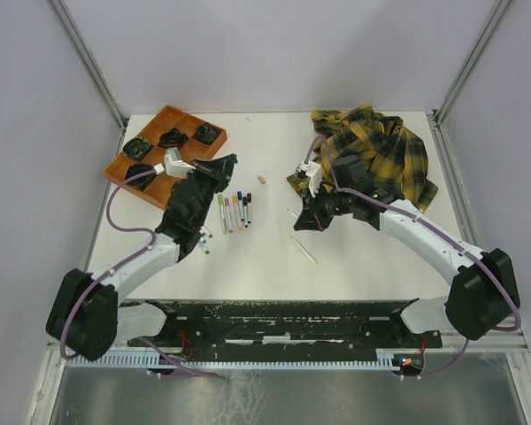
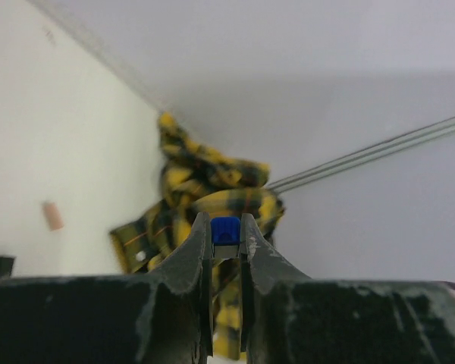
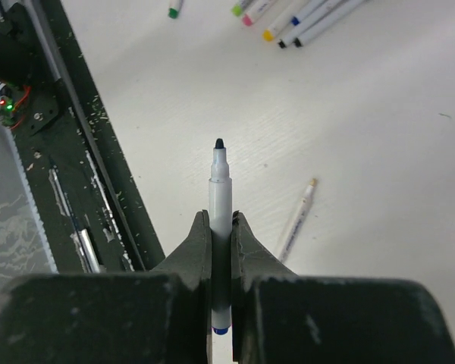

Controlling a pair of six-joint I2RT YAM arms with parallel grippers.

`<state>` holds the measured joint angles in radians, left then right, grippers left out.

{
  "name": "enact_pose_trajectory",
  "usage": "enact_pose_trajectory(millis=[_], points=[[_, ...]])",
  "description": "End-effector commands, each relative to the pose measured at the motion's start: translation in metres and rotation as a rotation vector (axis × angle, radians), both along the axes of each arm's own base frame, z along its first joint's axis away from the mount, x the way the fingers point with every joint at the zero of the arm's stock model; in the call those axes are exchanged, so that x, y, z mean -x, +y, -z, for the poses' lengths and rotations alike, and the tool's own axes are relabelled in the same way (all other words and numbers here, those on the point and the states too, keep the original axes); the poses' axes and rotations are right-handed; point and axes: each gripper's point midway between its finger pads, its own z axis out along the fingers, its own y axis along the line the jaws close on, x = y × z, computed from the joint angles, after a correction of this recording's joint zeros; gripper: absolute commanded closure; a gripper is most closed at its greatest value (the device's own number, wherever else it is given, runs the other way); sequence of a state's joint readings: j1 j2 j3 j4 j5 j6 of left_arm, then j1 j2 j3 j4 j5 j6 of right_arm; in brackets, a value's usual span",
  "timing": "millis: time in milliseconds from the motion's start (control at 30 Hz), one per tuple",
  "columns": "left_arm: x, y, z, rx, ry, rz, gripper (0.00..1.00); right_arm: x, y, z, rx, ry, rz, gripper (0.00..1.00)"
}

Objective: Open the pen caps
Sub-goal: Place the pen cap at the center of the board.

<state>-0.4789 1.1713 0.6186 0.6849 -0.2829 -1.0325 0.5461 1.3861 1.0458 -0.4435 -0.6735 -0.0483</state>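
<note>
between left jaws one blue cap (image 2: 225, 229), right jaws one marker (image 3: 220, 205)

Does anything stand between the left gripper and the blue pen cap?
Nothing visible does. The left gripper is shut directly on the blue pen cap; the right gripper holds the uncapped marker apart from it.

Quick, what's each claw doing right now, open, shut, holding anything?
Left claw: closed on a blue cap.
Right claw: closed on an uncapped marker.
</note>
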Motion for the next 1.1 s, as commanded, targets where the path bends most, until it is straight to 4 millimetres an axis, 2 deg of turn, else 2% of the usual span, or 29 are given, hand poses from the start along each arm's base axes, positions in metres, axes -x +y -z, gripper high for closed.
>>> enact_pose_trajectory(millis=[0,167,267,300,333,500,667,933,967,1067], points=[[-0.020,-0.028,0.080,-0.164,0.268,0.094,0.97,-0.022,-0.019,-0.016,0.015,-0.096,0.131,1.00],[-0.051,-0.052,0.152,-0.353,0.588,0.126,0.97,-0.043,-0.035,-0.014,0.056,-0.107,0.274,1.00],[-0.071,-0.059,0.176,-0.479,0.688,0.090,0.97,-0.047,-0.038,-0.014,0.053,-0.104,0.301,1.00],[-0.082,-0.065,0.174,-0.511,0.693,0.082,0.97,-0.047,-0.038,-0.015,0.051,-0.102,0.304,1.00],[-0.089,-0.069,0.189,-0.559,0.728,0.073,0.97,-0.047,-0.038,-0.015,0.048,-0.103,0.306,1.00],[-0.116,-0.081,0.215,-0.702,0.834,0.073,0.97,-0.049,-0.041,-0.016,0.046,-0.099,0.322,1.00],[-0.136,-0.091,0.224,-0.740,0.857,0.067,0.96,-0.051,-0.042,-0.017,0.042,-0.103,0.327,1.00],[-0.144,-0.096,0.222,-0.724,0.853,0.057,0.88,-0.051,-0.042,-0.016,0.040,-0.096,0.330,1.00],[-0.143,-0.096,0.238,-0.734,0.878,0.059,0.87,-0.051,-0.042,-0.016,0.041,-0.095,0.331,1.00],[-0.141,-0.095,0.244,-0.737,0.893,0.062,0.85,-0.051,-0.043,-0.016,0.040,-0.096,0.332,1.00]])
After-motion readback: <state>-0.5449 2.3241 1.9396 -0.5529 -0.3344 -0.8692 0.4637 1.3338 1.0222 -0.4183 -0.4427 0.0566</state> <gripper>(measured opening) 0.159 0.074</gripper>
